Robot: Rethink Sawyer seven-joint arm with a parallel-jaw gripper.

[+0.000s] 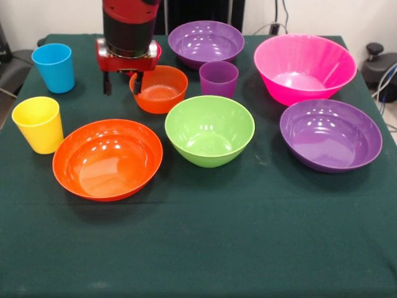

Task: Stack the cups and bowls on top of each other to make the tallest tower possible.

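My gripper (122, 87) hangs open at the back left. One finger (138, 83) is at the left rim of the small orange bowl (160, 90), the other is outside it. The blue cup (54, 67), yellow cup (39, 124) and purple cup (218, 79) stand upright and apart. The wide orange bowl (107, 159), green bowl (209, 130), two purple bowls (206, 42) (330, 135) and pink bowl (305, 67) sit singly on the cloth. Nothing is stacked. The small red bowl is hidden or cannot be told from the red gripper body.
A dark green cloth (198, 248) covers the table. Its front half holds no objects. Cables and dark equipment (378, 65) lie off the table's right edge.
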